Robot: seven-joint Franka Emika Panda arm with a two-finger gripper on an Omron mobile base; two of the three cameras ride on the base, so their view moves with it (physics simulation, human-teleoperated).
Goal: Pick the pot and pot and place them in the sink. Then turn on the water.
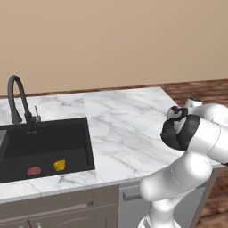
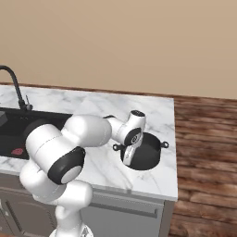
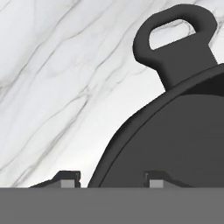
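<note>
Fingertips (image 3: 70,179) nearest in hand view, one each side of dark pot (image 3: 175,144) rim: one tip outside wall, other inside bowl. Straddling rim like that prob. for a pinch on the wall, near the loop handle (image 3: 175,39) where pot is stiffest. Jaws partway apart; can't tell if clamped on rim yet or w/ a gap left, so grip unconfirmed.

Right base view: gripper (image 2: 128,155) down at near-left edge of pot (image 2: 143,155), pot sitting upright on marble counter (image 2: 92,104) near its right end, close to front edge. Two small loop handles out to the sides. Arm bent over from the left, wrist pointing down, likely so fingers drop vertically over rim.

Sink (image 1: 44,142) well apart, left end of counter; black gooseneck faucet (image 1: 18,100) behind it, no water visible at spout. Two small items on basin floor, reddish one (image 1: 34,170) and yellow one (image 1: 59,165), just beside each other near front wall; identity unclear. Second pot not made out.

Judgement: early stage, first pot not yet lifted. Next: finish closing, lift straight, carry left over counter to basin. Risk: rim pinch off-centre, so pot may tilt or swing once raised.
</note>
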